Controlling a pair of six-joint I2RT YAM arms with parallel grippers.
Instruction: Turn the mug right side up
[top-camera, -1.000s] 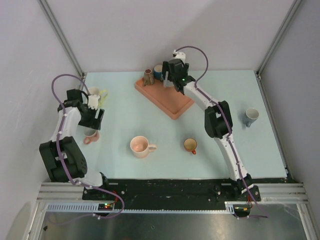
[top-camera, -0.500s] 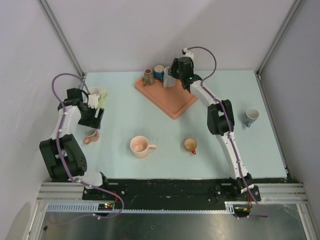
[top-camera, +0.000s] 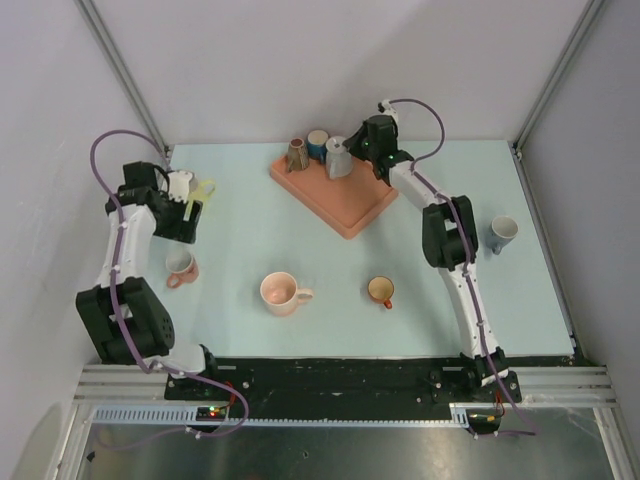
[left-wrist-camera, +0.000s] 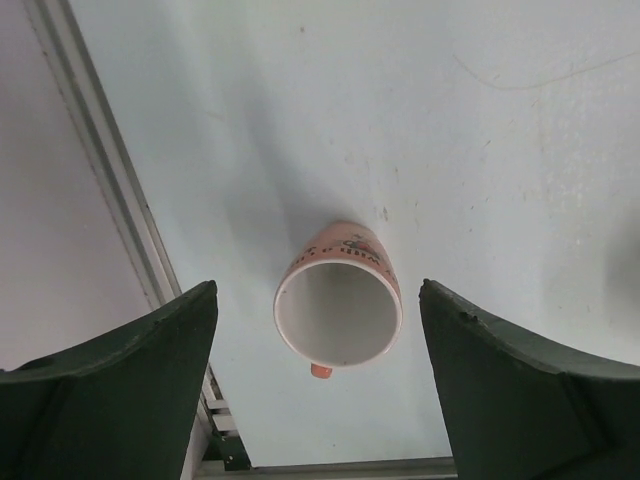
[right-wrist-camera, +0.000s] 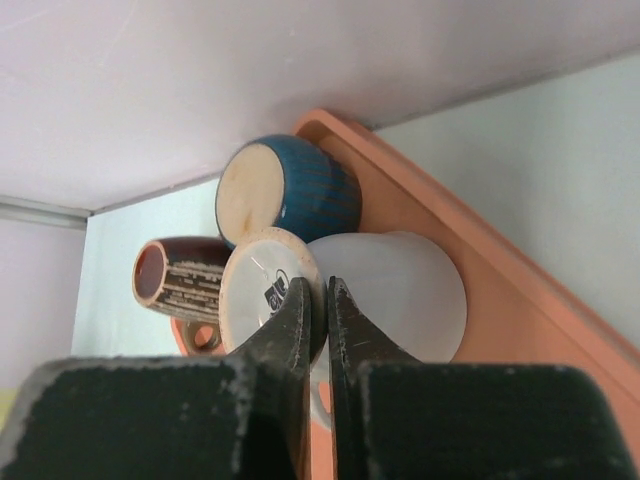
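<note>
A white mug (top-camera: 338, 160) stands upside down on the orange tray (top-camera: 350, 208) at the back, its base (right-wrist-camera: 262, 290) turned towards the right wrist camera. My right gripper (top-camera: 361, 150) is just to the mug's right and shut. Its fingertips (right-wrist-camera: 318, 287) lie closed in front of the mug with only a thin slit between them and nothing clearly held. My left gripper (top-camera: 190, 218) hangs open above a small pink mug (left-wrist-camera: 340, 312). That mug stands upright near the table's left edge (top-camera: 180, 265), apart from both fingers.
A blue mug (top-camera: 318, 142) and a brown striped mug (top-camera: 297, 154) share the tray. On the table stand a large pink mug (top-camera: 283, 293), a small brown mug (top-camera: 381, 290) and a grey-blue mug (top-camera: 503, 232). A yellow-handled item (top-camera: 205, 190) lies at the back left.
My right gripper has drawn back to the right off the white mug and closed. My left arm has shifted back, uncovering the small pink mug.
</note>
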